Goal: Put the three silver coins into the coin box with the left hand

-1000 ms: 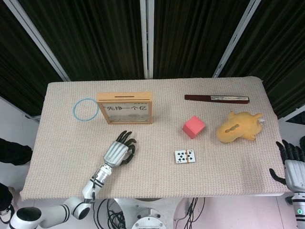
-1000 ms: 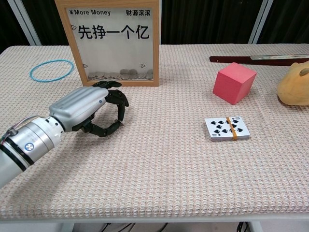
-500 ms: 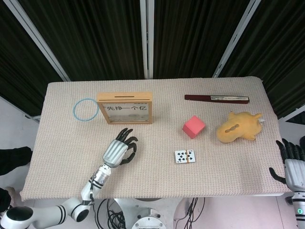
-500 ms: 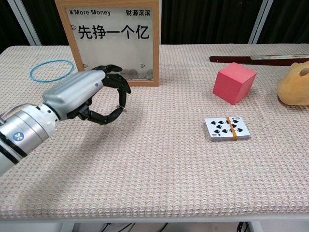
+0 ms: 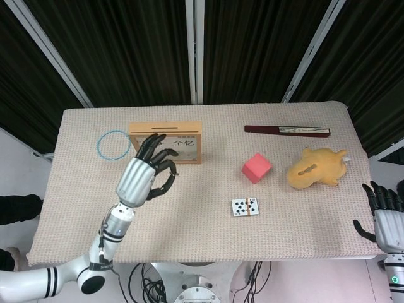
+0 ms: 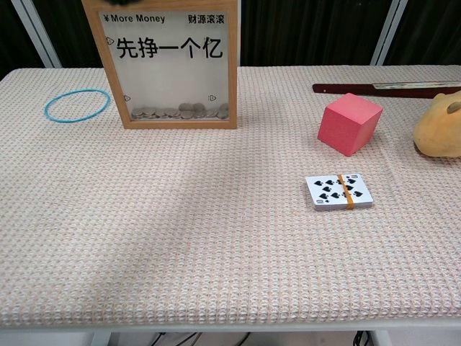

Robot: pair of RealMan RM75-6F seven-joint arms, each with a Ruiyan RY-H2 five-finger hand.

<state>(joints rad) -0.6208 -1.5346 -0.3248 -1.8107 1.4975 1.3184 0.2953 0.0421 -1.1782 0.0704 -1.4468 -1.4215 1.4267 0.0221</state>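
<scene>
A: Where's the left hand (image 5: 146,172) gone? A second ago it was low on the cloth in front of the box (image 6: 171,68).

B: Up. It has risen off the table (image 5: 76,208) and out of the chest view altogether; from the head view it hangs over the box's front, fingers curled in toward the thumb.

A: Holding a coin?

B: Cannot tell. The fingertips sit close together as if pinching, but nothing silver shows between them (a coin would be tiny at this range).

A: And the coins (image 6: 180,112) themselves?

B: A heap lies along the bottom of the box behind its clear pane. No loose ones show on the cloth in either view.

A: So what does the lift mean?

B: My guess: it's carrying a coin up to the slot (image 5: 165,127) on the box's top edge. If so, the next move needs the pinch lined up along that narrow slit.

A: The right hand (image 5: 385,218)?

B: Parked at the table's far right edge, fingers spread, holding nothing.
</scene>
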